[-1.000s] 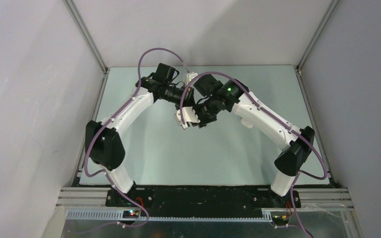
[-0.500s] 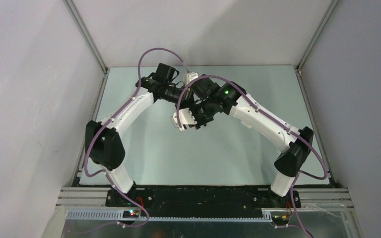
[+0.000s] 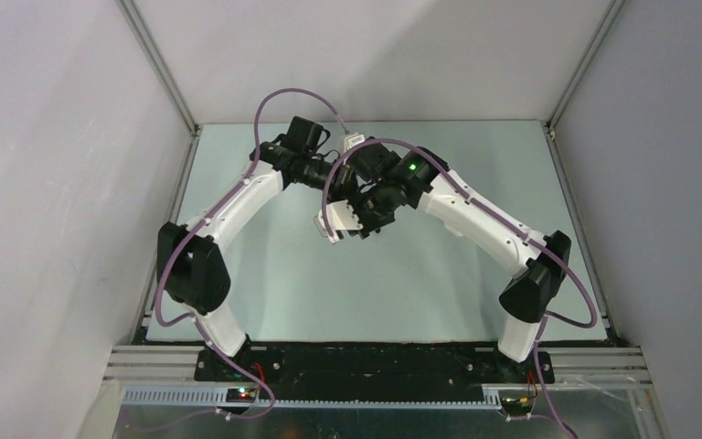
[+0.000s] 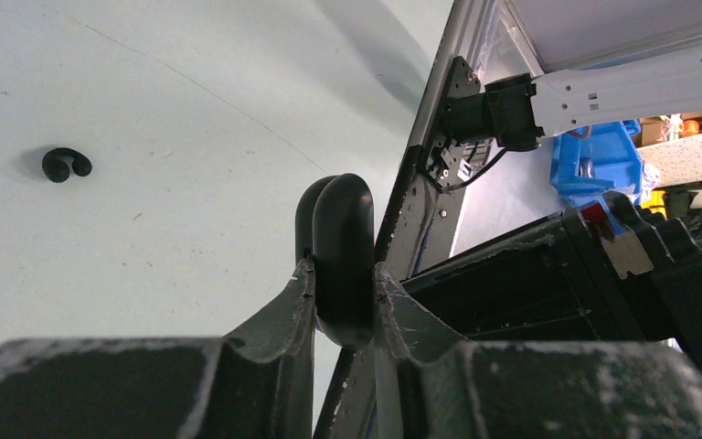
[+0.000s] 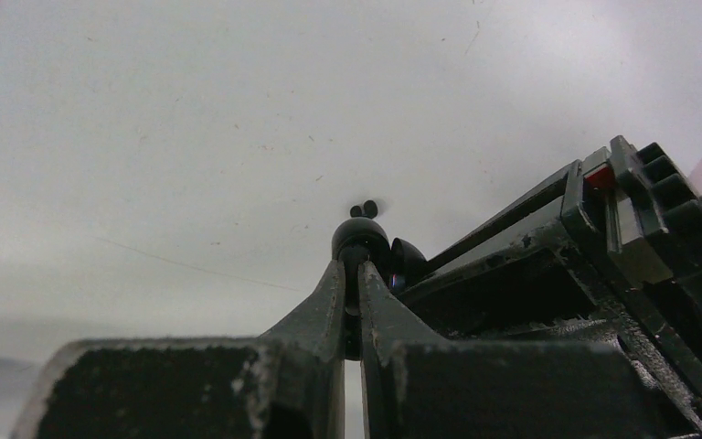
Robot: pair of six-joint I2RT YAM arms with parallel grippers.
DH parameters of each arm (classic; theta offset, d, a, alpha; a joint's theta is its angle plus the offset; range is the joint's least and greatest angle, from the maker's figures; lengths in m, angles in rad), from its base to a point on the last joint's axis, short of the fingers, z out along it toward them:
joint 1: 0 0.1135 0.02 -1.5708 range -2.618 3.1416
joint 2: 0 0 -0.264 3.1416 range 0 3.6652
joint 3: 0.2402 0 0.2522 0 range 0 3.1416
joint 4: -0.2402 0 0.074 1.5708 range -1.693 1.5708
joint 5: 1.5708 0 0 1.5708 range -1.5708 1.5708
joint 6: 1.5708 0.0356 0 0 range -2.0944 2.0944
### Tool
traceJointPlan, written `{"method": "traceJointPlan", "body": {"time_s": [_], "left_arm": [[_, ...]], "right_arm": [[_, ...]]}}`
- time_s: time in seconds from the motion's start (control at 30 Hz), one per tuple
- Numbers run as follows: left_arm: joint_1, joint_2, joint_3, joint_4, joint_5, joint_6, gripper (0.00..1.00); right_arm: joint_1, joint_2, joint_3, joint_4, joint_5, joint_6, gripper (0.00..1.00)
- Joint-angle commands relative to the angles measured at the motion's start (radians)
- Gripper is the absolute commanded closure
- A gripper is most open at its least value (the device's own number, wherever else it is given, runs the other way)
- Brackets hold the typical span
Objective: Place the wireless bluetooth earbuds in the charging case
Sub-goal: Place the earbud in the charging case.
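Bases at the near edge, both arms up and bent in toward mid-table. Left arm (image 3: 238, 206) comes in from the left, right arm (image 3: 484, 224) from the right, wrists meeting over the centre of the pale green table (image 3: 265, 274). From above the 2 grippers are bunched so tight I can't separate the fingertips.

Left wrist cam, closest in: left gripper (image 4: 343, 279) is clamped hard on the black charging case (image 4: 340, 215), 2 fingers (image 4: 297, 306) pressed on its flat sides. The case stands edge-on and upright, its rounded top poking out past the tips. It's off the table, in the air. Just right of it, the dark body of the right gripper fills the frame, v. close. Farther out on the table, well apart to the left, 1 small black hook-shaped bit (image 4: 66, 165) lies on its own; can't tell exactly what it is.

Right wrist cam: right gripper (image 5: 352, 274) is shut and empty, a black rounded shape just past the tips, prob. part of the case, 2 little black nubs farther off on the table. Just right of that rounded shape, a dark rounded edge with a bluish glint, prob. the case; touching or not, can't tell. Left gripper's black housing runs along the right side. Beyond that, plain table and grey wall.
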Motion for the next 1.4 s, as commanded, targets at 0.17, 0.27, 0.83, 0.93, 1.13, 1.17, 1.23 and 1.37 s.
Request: {"method": "traceJointPlan", "body": {"time_s": [0.17,0.27,0.83,0.93,1.13,1.17,1.23,1.37], "left_arm": [[-0.005,-0.011,0.013,0.013,0.022,-0.015,1.0],[-0.006,-0.011,0.014,0.014,0.025,-0.016,1.0],[0.001,-0.005,0.013,0.012,0.028,-0.013,1.0],[0.002,-0.005,0.013,0.013,0.028,-0.014,1.0],[0.002,-0.001,0.014,0.013,0.031,-0.015,1.0],[0.002,-0.002,0.014,0.014,0.031,-0.015,1.0],[0.003,-0.003,0.013,0.013,0.031,-0.015,1.0],[0.005,-0.006,0.01,0.014,0.028,-0.015,1.0]], "right_arm": [[0.007,0.022,0.054,-0.056,0.032,0.02,0.93],[0.007,0.015,0.033,-0.011,0.032,0.032,0.9],[0.013,-0.059,-0.07,0.177,0.052,0.064,0.7],[0.013,-0.109,-0.107,0.242,0.024,0.08,0.67],[0.013,-0.196,-0.194,0.378,-0.015,0.095,0.63],[0.01,-0.21,-0.209,0.398,-0.02,0.097,0.63],[0.002,-0.229,-0.216,0.42,-0.05,0.113,0.63],[-0.032,-0.272,-0.206,0.439,-0.127,0.19,0.62]]}}
